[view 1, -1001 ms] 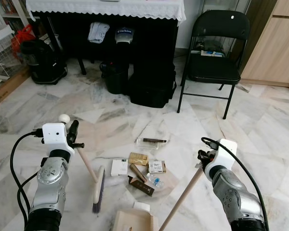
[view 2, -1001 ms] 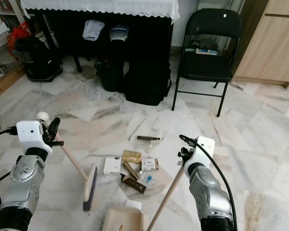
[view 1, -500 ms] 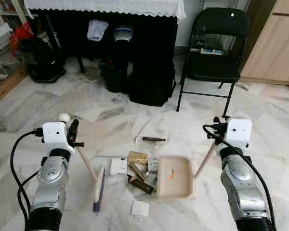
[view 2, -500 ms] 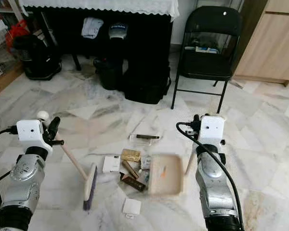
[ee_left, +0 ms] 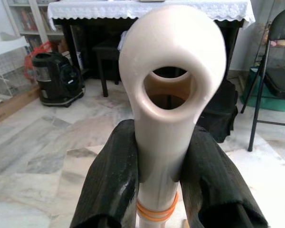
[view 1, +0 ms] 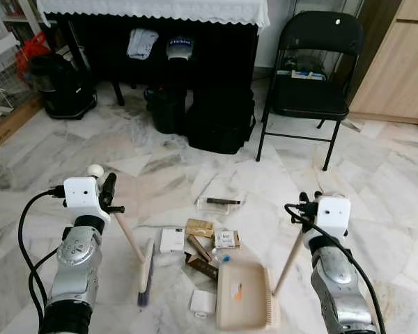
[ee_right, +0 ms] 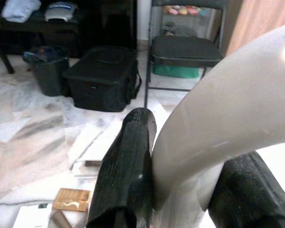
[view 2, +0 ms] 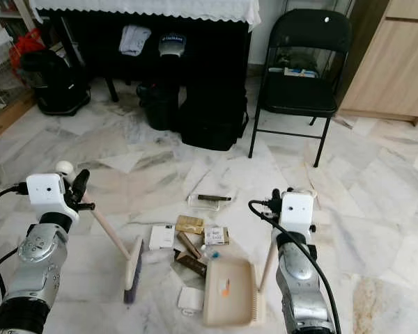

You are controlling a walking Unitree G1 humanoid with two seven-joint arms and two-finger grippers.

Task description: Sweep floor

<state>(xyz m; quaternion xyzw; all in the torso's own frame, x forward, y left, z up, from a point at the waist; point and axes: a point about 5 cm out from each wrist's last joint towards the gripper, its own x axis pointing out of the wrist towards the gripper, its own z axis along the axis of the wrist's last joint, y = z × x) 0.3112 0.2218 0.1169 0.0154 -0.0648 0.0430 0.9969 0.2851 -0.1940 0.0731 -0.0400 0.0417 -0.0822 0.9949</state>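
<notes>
The litter (view 1: 205,240), a loose cluster of small boxes, packets and wrappers, lies on the marble floor (view 1: 376,174) and serves as the landmark. Bare floor spreads wide to the litter's right and on the robot's side of it, while beyond it a black bag (view 1: 221,120) and a bin (view 1: 167,111) sit under a dark table (view 1: 153,10) with a lace cloth, and a black folding chair (view 1: 308,83) stands beyond and to the right; a black vacuum (view 1: 63,87) and a white rack edge (view 1: 3,76) close the far left. The broom (view 1: 145,273), with a pale wooden handle and a pale head with dark bristles, slants down just left of the litter, bristles on the floor. The left gripper (ee_left: 156,180) pinches the top of the broom handle, and the wrist view shows what the head camera cannot: black fingers (ee_left: 109,185) pressed on both sides of the handle below its hanging hole, with an orange band around the shaft. The dustpan (view 1: 242,305), beige with a comb edge and an orange scrap inside, lies flat on the floor touching the near right edge of the litter, beside a white square piece (view 1: 203,303). The right gripper (ee_right: 180,190) clamps the dustpan's long pale handle, the wrist view showing its fingers (ee_right: 128,161) tight against the curved grip.
</notes>
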